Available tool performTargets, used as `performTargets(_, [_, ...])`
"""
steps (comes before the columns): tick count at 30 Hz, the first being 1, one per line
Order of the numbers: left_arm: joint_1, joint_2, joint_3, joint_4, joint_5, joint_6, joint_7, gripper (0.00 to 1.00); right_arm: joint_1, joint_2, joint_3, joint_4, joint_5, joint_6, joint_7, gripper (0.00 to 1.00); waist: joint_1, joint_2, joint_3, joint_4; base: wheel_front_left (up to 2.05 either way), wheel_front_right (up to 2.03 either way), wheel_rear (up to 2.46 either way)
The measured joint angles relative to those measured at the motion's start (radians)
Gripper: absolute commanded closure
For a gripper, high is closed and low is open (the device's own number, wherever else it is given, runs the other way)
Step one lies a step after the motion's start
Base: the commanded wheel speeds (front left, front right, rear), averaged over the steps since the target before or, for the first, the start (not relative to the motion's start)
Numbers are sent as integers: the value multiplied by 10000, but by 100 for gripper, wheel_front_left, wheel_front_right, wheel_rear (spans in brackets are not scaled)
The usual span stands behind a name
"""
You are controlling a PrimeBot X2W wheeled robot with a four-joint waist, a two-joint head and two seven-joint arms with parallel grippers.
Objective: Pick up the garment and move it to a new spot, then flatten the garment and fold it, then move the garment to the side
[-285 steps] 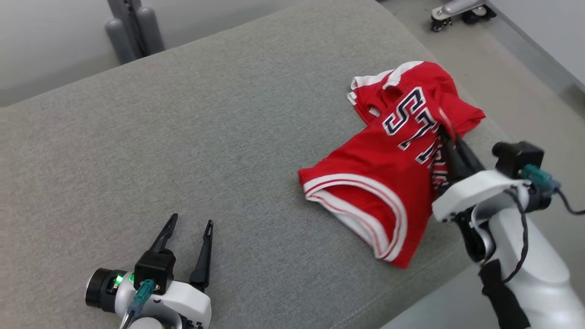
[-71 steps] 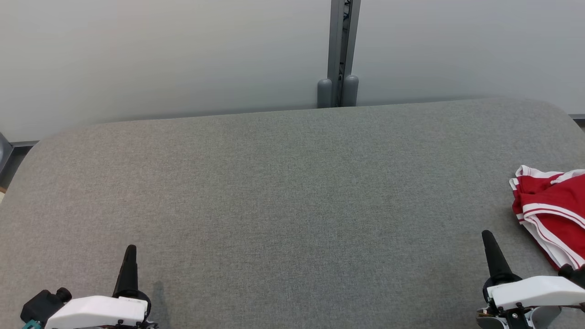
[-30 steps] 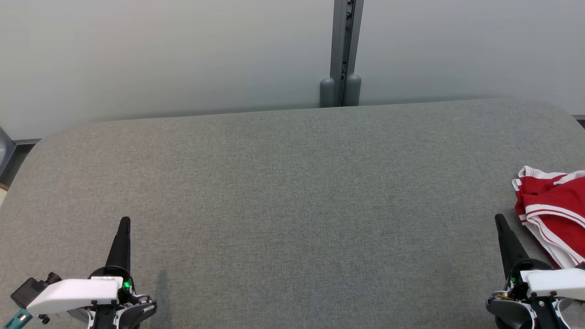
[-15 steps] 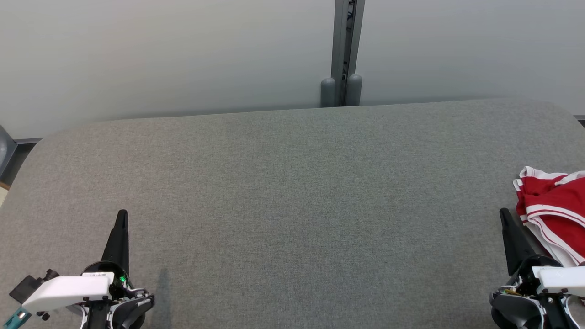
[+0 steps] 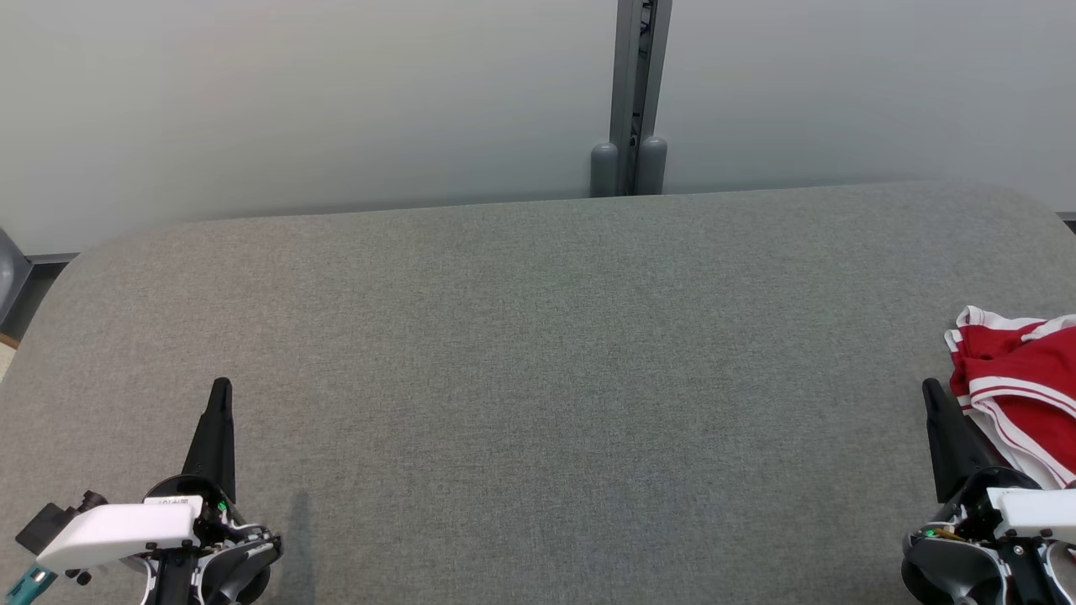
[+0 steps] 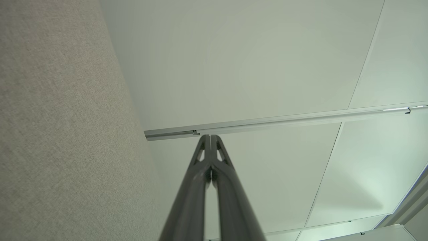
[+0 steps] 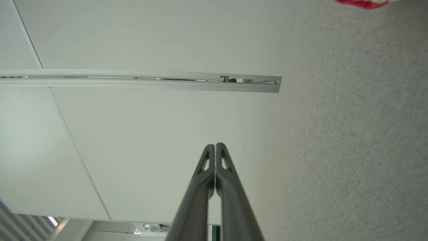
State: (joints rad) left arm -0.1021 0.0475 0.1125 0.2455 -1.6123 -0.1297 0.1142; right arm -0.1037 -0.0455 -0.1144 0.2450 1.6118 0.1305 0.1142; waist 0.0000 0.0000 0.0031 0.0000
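You have the garment [image 5: 1021, 382] lying crumpled on the cushion [image 5: 538, 336], at its right edge about halfway back. It is red with white striped trim and is partly cut off by the border of the head view. Your right gripper [image 5: 931, 391] sits over the cushion's near right corner, fingers pressed together into one dark spike and holding nothing. Its tip points toward the cushion's far side and stands just beside the garment's edge that faces the cushion's middle, with a thin strip of bare cushion between them. Nearer you, the white gripper body overlaps the garment, so you cannot tell whether they touch there. In the right wrist view the right gripper [image 7: 215, 145] shows its fingers meeting tip to tip, and a sliver of the garment [image 7: 362, 3] sits well apart from them. Your left gripper [image 5: 221, 388] is over the cushion's near left corner, the cushion's whole width from the garment. In the left wrist view the left gripper [image 6: 210, 137] has its fingers closed on each other, empty.
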Motion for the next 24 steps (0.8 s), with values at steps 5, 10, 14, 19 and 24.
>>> performTargets(5, [0,0,0,0,0,0,0,100,0,0,-4,0,0,0,0,100,0,0,0,0,0,0,0])
performTargets(10, [0,0,0,0,0,0,0,100,0,0,-4,0,0,0,0,100,0,0,0,0,0,0,0])
performTargets(14, [0,0,0,0,0,0,0,100,0,0,-4,0,0,0,0,100,0,0,0,0,0,0,0])
performTargets(19, [0,0,0,0,0,0,0,100,0,0,-4,0,0,0,0,100,0,0,0,0,0,0,0])
performTargets(24, [0,0,0,0,-2,0,0,100,0,0,0,0,0,0,0,100,0,0,0,0,0,0,0])
